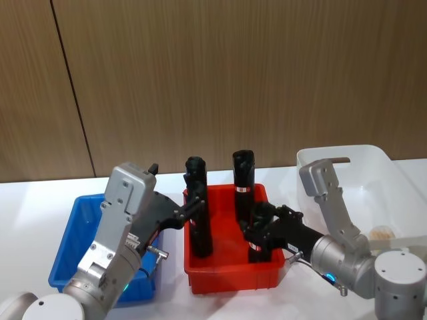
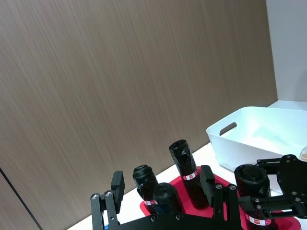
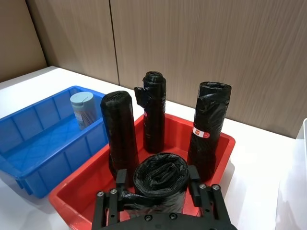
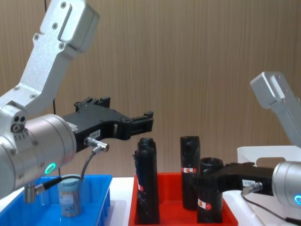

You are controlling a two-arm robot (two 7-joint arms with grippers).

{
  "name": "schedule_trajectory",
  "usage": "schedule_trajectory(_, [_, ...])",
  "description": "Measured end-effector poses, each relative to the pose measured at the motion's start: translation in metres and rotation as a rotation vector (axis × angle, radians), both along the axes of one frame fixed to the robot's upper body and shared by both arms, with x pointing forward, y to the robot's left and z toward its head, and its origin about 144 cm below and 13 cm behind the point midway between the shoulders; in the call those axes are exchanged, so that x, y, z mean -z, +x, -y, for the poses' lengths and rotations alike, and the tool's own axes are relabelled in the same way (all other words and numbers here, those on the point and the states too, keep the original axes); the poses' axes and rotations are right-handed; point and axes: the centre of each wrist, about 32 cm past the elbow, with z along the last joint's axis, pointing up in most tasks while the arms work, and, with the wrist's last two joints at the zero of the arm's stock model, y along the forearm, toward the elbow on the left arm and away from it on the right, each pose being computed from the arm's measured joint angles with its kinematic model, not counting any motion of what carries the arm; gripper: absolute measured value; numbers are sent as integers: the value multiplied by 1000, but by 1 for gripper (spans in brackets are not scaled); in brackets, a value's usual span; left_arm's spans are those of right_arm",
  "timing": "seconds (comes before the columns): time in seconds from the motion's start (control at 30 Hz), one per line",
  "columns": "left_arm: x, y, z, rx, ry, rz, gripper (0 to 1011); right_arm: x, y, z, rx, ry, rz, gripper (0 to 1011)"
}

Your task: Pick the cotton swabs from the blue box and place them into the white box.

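While the right gripper is closing on a black roll [image 3: 160, 184] in the red tray [image 1: 230, 279], the left gripper [image 4: 141, 123] is held open above, one swab jar [image 4: 69, 197] stood in the blue box [image 1: 73, 250], white box [image 1: 373, 190] far right.

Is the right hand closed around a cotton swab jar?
No: in the right wrist view the right hand is closing on a black roll in the red tray, while the cotton swab jar stands in the blue box.
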Motion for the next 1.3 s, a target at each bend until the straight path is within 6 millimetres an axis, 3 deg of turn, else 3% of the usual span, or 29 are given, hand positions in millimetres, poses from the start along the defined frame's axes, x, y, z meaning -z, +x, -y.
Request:
schedule_trajectory(0.37, [0,0,0,0,0,0,1003,-2,2,-3,0,1,7,516])
schedule_trajectory(0.77, [0,0,0,0,0,0,1003,-19,-2,-7,-5,17,56,445])
schedule_trajectory(1.3, [0,0,0,0,0,0,1003,-64,2,7,91,30,205,366])
